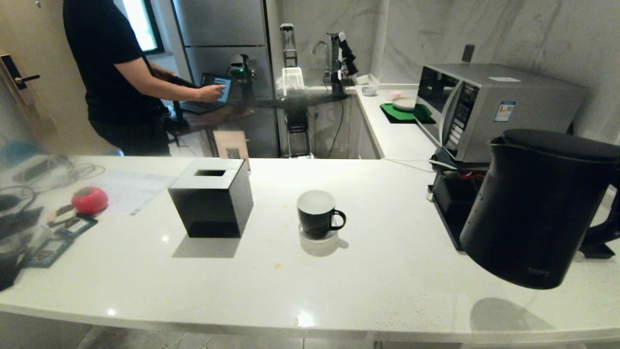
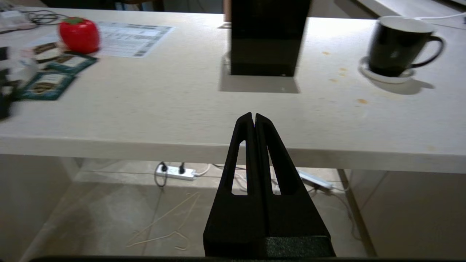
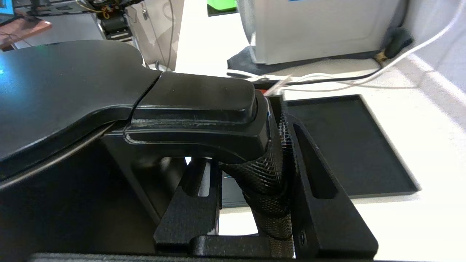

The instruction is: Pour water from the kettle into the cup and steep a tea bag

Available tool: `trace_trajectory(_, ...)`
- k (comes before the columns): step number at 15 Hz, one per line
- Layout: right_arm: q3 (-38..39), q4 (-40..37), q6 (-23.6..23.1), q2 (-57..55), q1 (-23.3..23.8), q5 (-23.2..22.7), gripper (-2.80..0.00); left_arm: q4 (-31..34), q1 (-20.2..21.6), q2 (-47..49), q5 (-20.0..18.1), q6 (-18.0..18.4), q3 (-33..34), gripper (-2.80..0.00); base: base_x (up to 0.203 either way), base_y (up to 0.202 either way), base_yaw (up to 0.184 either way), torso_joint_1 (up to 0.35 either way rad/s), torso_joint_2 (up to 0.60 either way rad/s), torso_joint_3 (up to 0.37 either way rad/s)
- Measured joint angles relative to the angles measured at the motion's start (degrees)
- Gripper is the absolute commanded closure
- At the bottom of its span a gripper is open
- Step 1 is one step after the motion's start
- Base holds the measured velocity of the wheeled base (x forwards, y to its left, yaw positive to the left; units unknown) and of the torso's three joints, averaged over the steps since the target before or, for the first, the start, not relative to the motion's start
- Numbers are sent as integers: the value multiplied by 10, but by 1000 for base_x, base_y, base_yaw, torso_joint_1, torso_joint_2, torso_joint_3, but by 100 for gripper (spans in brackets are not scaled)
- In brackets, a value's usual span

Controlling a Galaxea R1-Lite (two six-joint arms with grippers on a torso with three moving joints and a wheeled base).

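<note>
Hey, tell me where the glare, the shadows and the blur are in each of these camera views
Head view: bright glints on the countertop, soft shadows under the cup and the lifted kettle, and a smeared far left edge. Left wrist view: the red object and the sachets are blurred. Right wrist view: the counter washes out white beside the right gripper on the kettle's handle.

The kettle [image 1: 537, 208] handle runs off-frame — teal sachets [image 2: 47, 85] too blurred to read.
</note>
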State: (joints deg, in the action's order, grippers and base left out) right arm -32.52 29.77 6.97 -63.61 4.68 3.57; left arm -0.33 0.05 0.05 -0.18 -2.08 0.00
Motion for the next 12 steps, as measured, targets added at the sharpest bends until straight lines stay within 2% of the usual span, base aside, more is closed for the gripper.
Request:
trace_trajectory(9, 0, 1, 1, -3, 0, 0, 0, 0, 0, 0, 0, 0, 0, 0, 0, 195, -1, 1, 2, 4)
trace_trajectory(12, -4, 1, 2, -6, -1, -1, 0, 0, 0, 0, 0, 0, 0, 0, 0, 108, 1, 4, 0, 0)
